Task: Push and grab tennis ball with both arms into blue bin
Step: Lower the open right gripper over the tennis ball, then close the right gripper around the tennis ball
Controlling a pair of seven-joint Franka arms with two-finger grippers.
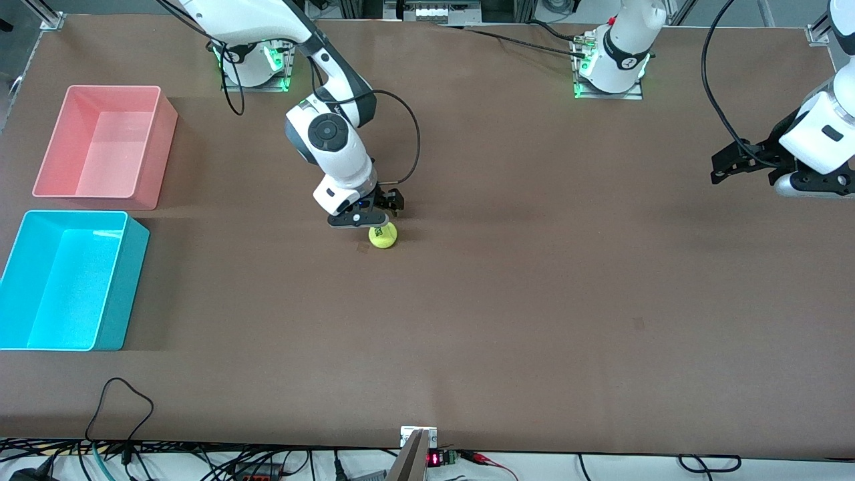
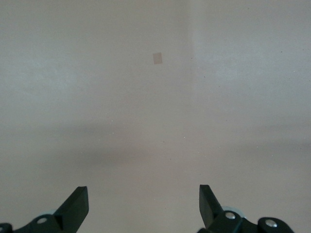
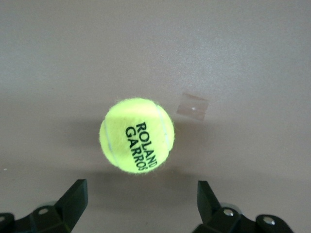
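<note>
The tennis ball (image 1: 383, 235) is yellow-green with dark lettering and lies on the brown table near its middle. My right gripper (image 1: 371, 216) hangs low right beside the ball, open and empty. In the right wrist view the ball (image 3: 137, 135) lies just ahead of the gripper (image 3: 141, 195), outside the spread jaws. The blue bin (image 1: 67, 213) stands empty at the right arm's end of the table, well away from the ball. My left gripper (image 1: 721, 168) waits open and empty over the left arm's end of the table. In the left wrist view the left gripper (image 2: 143, 196) has only bare table before it.
A pink bin (image 1: 113, 87) stands empty beside the blue bin, farther from the front camera. A small pale tape patch (image 3: 192, 106) lies on the table close to the ball. Cables run along the table's near edge.
</note>
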